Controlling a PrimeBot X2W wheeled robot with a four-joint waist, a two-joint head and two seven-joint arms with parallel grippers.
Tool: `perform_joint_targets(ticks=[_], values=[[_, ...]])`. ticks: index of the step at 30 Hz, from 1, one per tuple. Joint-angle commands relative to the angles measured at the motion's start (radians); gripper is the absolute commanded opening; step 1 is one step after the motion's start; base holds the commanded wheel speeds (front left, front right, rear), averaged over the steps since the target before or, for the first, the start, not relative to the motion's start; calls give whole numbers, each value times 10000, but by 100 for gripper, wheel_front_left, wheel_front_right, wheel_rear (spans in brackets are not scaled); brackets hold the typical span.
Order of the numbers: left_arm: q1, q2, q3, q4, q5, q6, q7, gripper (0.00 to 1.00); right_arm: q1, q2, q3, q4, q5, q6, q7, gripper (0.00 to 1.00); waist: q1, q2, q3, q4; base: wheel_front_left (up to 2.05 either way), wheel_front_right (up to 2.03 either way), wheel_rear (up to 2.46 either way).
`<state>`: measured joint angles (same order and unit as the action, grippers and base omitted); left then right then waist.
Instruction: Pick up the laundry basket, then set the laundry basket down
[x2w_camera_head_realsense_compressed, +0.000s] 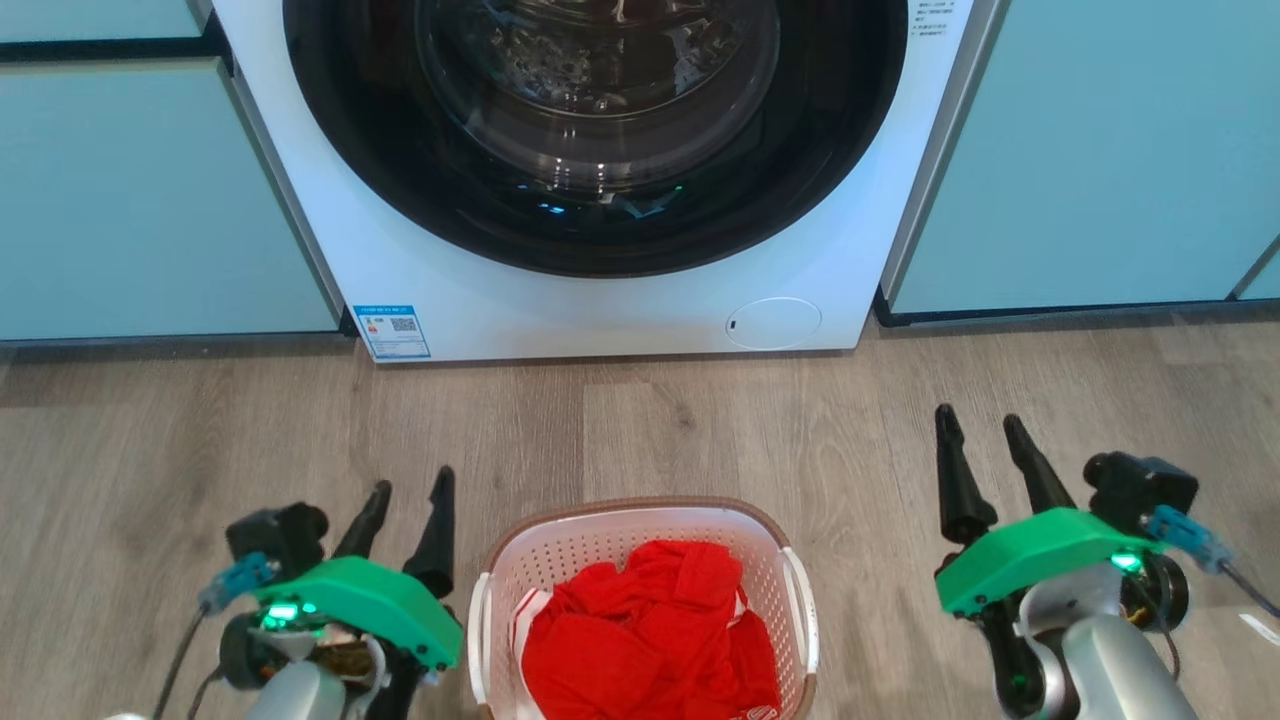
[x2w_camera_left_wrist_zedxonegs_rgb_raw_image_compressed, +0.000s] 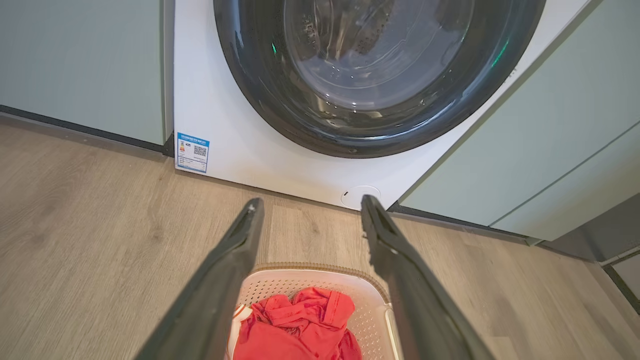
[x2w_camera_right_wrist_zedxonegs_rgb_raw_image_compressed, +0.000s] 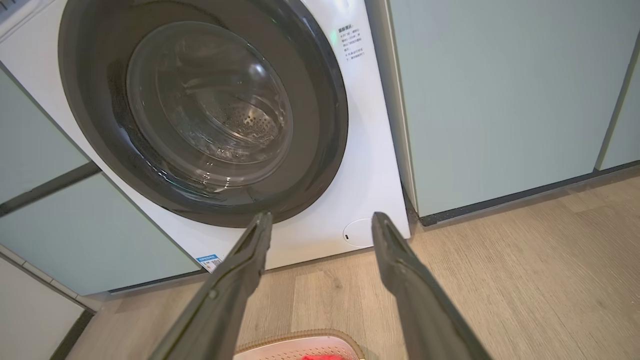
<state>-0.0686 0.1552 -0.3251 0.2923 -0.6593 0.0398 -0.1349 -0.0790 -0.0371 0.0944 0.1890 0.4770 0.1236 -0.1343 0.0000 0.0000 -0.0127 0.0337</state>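
Observation:
The laundry basket (x2w_camera_head_realsense_compressed: 560, 545) stands on the wooden floor at the bottom middle of the head view, white and perforated with a brown rim, holding red clothes (x2w_camera_head_realsense_compressed: 650, 640). My left gripper (x2w_camera_head_realsense_compressed: 410, 490) hangs open just left of the basket's left handle, touching nothing. My right gripper (x2w_camera_head_realsense_compressed: 980, 425) is open further off to the basket's right, above the floor. In the left wrist view the basket (x2w_camera_left_wrist_zedxonegs_rgb_raw_image_compressed: 305, 281) lies between and below my open fingers (x2w_camera_left_wrist_zedxonegs_rgb_raw_image_compressed: 235, 250). At the bottom of the right wrist view the basket's rim (x2w_camera_right_wrist_zedxonegs_rgb_raw_image_compressed: 300, 336) peeks in.
A white front-loading washer (x2w_camera_head_realsense_compressed: 600, 290) with a closed dark round door stands straight ahead, flanked by pale green cabinets (x2w_camera_head_realsense_compressed: 150, 200). Bare wooden floor (x2w_camera_head_realsense_compressed: 700, 420) lies between the washer and the basket.

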Motion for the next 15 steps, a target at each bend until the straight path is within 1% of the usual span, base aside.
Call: perform_joint_targets(ticks=[1, 4, 6, 9, 10, 15], values=[[-768, 15, 81, -109, 326, -165, -166, 100, -595, -92, 267, -190, -382, 50, -176, 100, 0, 0, -23, 11, 0, 0, 0], [-884, -18, 24, -54, 777, -193, -254, 100, -665, -95, 390, -32, -580, 51, -264, 100, 0, 0, -41, 15, 0, 0, 0], [-996, 20, -7, -299, 1346, -22, -313, 100, -719, -97, 461, -11, -783, 53, -322, 100, 0, 0, -33, 18, 0, 0, 0], [-1020, -42, 137, -1066, 2151, 531, -401, 100, -775, -100, 539, -101, -1044, 54, -410, 100, 0, 0, -5, 24, 0, 0, 0], [-1020, -42, 137, -1066, 2151, 531, -401, 100, -775, -100, 539, -101, -1044, 54, -410, 100, 0, 0, -5, 24, 0, 0, 0], [-843, -178, 450, -2439, 3277, 1565, -548, 100, -805, -105, 567, -467, -1480, 57, -556, 100, 0, 0, 55, 33, 0, 0, 0]])
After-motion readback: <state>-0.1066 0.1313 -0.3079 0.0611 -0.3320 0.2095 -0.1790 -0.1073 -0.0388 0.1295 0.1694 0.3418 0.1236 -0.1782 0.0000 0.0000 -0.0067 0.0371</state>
